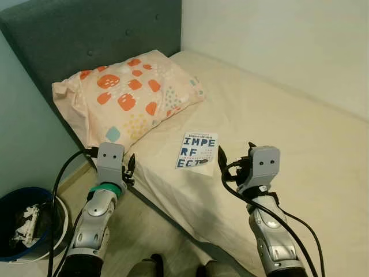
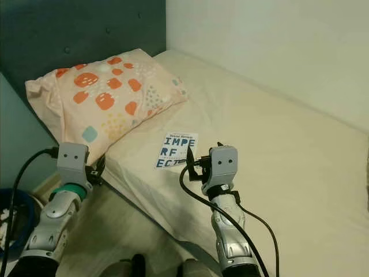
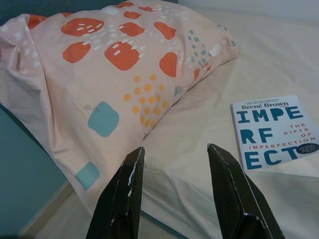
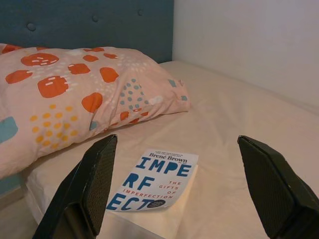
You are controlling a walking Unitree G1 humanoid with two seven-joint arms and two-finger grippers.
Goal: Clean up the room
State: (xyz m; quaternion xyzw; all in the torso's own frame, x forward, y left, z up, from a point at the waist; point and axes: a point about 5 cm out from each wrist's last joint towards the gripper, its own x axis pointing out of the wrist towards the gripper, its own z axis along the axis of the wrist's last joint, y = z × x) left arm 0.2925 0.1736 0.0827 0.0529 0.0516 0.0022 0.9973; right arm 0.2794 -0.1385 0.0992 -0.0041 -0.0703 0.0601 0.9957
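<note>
A white paperback book (image 1: 196, 151) with blue letters lies flat on the cream bed sheet (image 1: 277, 133), near the mattress's front corner. Beside it, against the headboard, rests a pink pillow (image 1: 127, 95) with orange and teal patches. My right gripper (image 1: 236, 154) hovers just right of the book, open wide; in the right wrist view the book (image 4: 154, 181) lies between and beyond its fingers (image 4: 97, 174). My left gripper (image 1: 131, 165) is open by the mattress edge below the pillow; its fingers (image 3: 122, 199) point at the pillow (image 3: 119, 74), with the book (image 3: 274, 132) off to one side.
A grey-blue padded headboard (image 1: 86, 34) stands behind the pillow, and a white wall (image 1: 288, 40) runs along the bed's far side. A blue bin (image 1: 23, 228) holding crumpled rubbish sits on the floor at lower left. Tan floor (image 1: 144, 231) lies under my arms.
</note>
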